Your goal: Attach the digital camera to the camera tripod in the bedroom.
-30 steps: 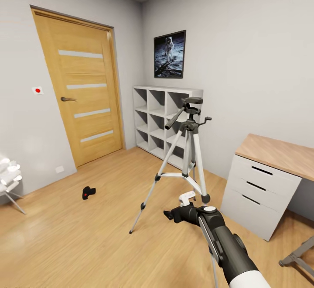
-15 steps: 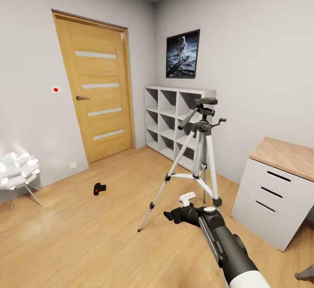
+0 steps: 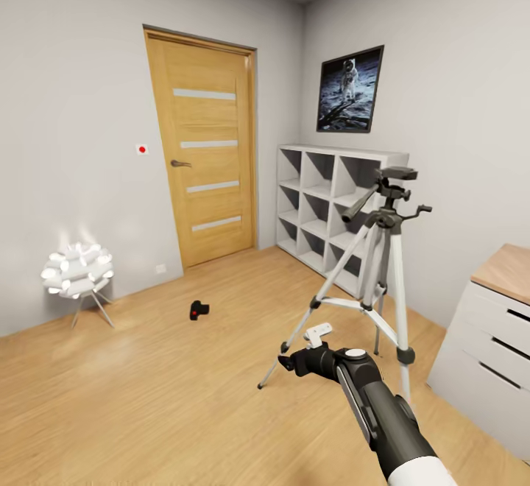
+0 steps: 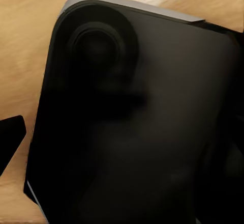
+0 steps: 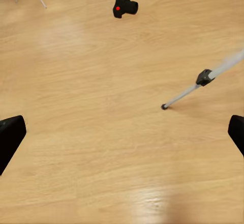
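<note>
Digital camera [image 3: 199,310] lying on the wood floor [image 3: 147,398] near the door [image 3: 210,155], well apart from the camera tripod [image 3: 375,280] by the cubby shelves. Right gripper [image 5: 122,132] spread wide and empty, probably readied for pickup; left one, can't tell

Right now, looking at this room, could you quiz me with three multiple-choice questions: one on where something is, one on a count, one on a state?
1. Where is the digital camera?
A. on the wood floor
B. on the tripod head
C. in a shelf cubby

2. How many legs does the camera tripod stand on?
A. two
B. three
C. four

3. How is the wooden door?
A. wide open
B. off its hinges
C. shut

Answers: 1 A, it lies on the planks between the door and the tripod. 2 B, three silver legs spread out to the floor. 3 C, it sits flush in its frame.
</note>
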Available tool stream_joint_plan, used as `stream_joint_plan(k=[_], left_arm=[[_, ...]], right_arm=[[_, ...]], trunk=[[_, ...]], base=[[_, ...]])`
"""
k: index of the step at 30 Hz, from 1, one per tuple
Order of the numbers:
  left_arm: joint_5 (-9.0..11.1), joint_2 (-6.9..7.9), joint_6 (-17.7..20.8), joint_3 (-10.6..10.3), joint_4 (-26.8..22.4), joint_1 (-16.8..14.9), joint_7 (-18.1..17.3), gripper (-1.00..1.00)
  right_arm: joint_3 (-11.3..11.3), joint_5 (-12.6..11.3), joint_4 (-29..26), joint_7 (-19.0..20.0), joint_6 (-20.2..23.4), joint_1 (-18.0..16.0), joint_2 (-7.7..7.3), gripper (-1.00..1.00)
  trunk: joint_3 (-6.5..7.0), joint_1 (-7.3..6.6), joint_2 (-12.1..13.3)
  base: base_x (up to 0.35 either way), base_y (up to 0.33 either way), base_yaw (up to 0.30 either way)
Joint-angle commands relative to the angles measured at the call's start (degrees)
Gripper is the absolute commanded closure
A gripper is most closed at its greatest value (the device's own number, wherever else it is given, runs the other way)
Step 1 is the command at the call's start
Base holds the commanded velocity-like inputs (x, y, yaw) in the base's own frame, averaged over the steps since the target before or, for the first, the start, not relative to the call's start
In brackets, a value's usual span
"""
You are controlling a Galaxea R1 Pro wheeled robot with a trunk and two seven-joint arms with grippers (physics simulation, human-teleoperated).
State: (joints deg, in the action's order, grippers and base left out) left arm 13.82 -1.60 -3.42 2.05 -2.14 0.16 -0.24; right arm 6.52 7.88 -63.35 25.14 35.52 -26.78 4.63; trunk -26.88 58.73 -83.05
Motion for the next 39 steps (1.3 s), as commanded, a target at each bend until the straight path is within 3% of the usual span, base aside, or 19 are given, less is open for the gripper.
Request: stream_joint_plan(k=[1,4,9,39], left_arm=[[0.69,-0.01,-0.09,0.17,-0.06,0.02,-0.02,-1.0],[2.3,0.02,-0.09,0.09,-0.06,0.02,-0.09,-1.0],[2.8,0.04,-0.09,0.07,-0.02,0.02,-0.05,-1.0],[3.13,0.1,-0.09,0.14,-0.04,0.02,0.17,-1.0]], right_arm=[[-0.05,0.63,-0.06,0.44,0.17,-0.03,0.02,-1.0],[-0.08,0.65,0.03,0.37,0.16,-0.03,0.03,-1.0],[-0.21,0.58,0.08,0.35,0.16,-0.03,0.03,-1.0],[-0.44,0.37,0.51,0.08,-1.47,-0.03,-0.05,-1.0]], trunk=[[-0.05,0.0,-0.03],[-0.05,0.0,-0.03],[-0.05,0.0,-0.03],[-0.05,0.0,-0.03]], base=[[0.0,0.0,0.3],[0.0,0.0,0.3],[0.0,0.0,0.3],[0.0,0.0,0.3]])
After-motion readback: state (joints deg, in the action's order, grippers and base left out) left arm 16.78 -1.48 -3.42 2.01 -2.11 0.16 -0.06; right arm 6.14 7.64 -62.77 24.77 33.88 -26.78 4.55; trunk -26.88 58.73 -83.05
